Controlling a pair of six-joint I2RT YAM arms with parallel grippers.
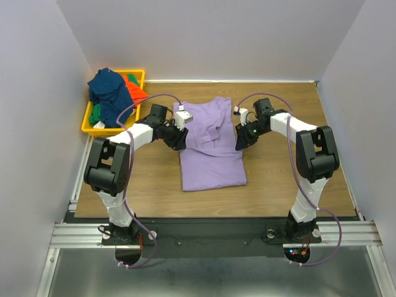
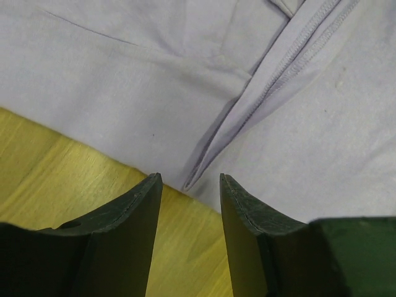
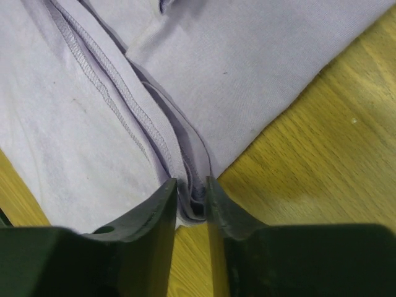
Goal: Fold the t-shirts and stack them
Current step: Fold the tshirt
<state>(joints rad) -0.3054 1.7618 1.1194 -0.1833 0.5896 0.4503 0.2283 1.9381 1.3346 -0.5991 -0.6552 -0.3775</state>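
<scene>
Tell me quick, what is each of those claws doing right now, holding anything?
Left gripper: open, holding nothing, at the edge of the lavender t-shirt.
Right gripper: shut on a bunched fold of the lavender t-shirt.

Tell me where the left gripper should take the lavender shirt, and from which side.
Probably the stitched fold on the lavender shirt, coming low from its left across the table. Its doubled tip points into the open left gripper.
</scene>
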